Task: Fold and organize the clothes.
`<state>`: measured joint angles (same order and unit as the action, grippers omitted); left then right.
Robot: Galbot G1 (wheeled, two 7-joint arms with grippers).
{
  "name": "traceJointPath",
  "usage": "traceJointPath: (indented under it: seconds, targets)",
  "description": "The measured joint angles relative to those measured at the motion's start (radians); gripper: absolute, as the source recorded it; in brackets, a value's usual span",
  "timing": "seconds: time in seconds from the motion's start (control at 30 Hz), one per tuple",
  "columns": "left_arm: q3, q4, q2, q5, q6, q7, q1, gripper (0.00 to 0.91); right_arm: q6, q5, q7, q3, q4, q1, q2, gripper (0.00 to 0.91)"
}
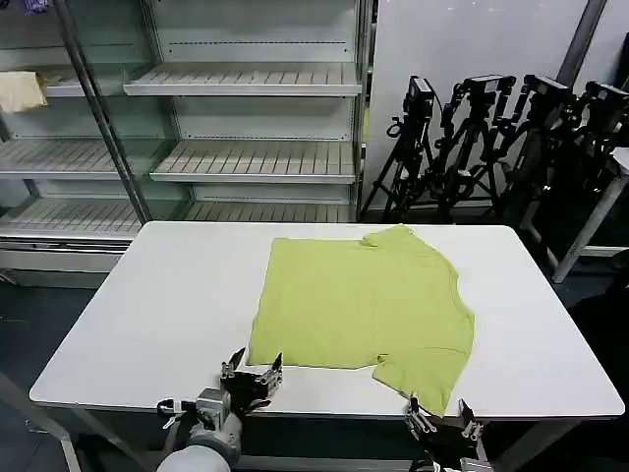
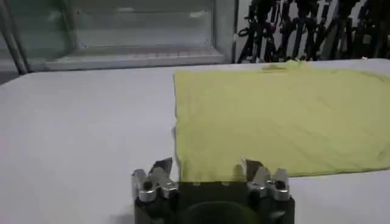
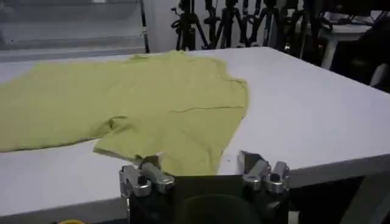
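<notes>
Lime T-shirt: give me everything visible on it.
The lime T-shirt is plain, soft-looking fabric, short-sleeved, lying flat on the white table, lightly wrinkled. One sleeve sticks out at the near edge toward the right pincer, another at the far edge. The left pincer sits open by its near corner. Neither grips it.

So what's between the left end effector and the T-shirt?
Only bare white table: the left wrist view shows the open left end effector just short of the T-shirt edge.

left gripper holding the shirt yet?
No. The left gripper is open at the table's near edge, just short of the T-shirt, with nothing between its fingers.
</notes>
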<state>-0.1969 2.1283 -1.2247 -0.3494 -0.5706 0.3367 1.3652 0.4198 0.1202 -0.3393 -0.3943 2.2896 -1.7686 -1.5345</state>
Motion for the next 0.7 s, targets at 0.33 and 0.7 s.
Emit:
traceJointPath:
  seconds: [0.33,0.7]
  targets:
    - [-0.008,-0.003,-0.002,-0.005,-0.001,0.0,0.007,0.02,-0.015,0.023,0.012,0.002,-0.003,-0.013,0.007,0.0]
    - [-0.035,0.036,-0.012,-0.041,0.006,-0.006,0.041,0.02,-0.055,0.008,0.045,-0.01,0.052,-0.07,0.029,0.0]
